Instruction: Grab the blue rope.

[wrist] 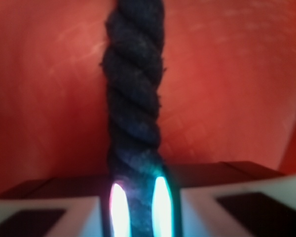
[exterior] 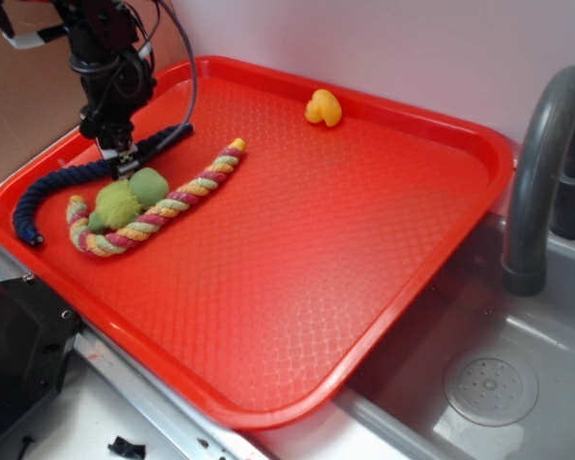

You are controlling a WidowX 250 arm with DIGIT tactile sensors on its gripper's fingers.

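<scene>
Red fills your working surface: a textured plastic tray [exterior: 297, 278] sits beside a grey sink [exterior: 498, 383] with a dark curved faucet [exterior: 541, 163]. Your claw [exterior: 123, 161] is down at the tray's far left corner, clenched on the blue rope [exterior: 57, 187]; the wrist view shows the dark twisted strand pinched between both fingers. That rope curves along the tray's left edge, one end hooking toward the near rim. Just beside it lies a pink-yellow-green striped rope [exterior: 172, 206] with a green fuzzy toy [exterior: 129, 196] touching it. A yellow duck [exterior: 323, 107] rests near the far edge. You'll find no readable writing anywhere.
</scene>
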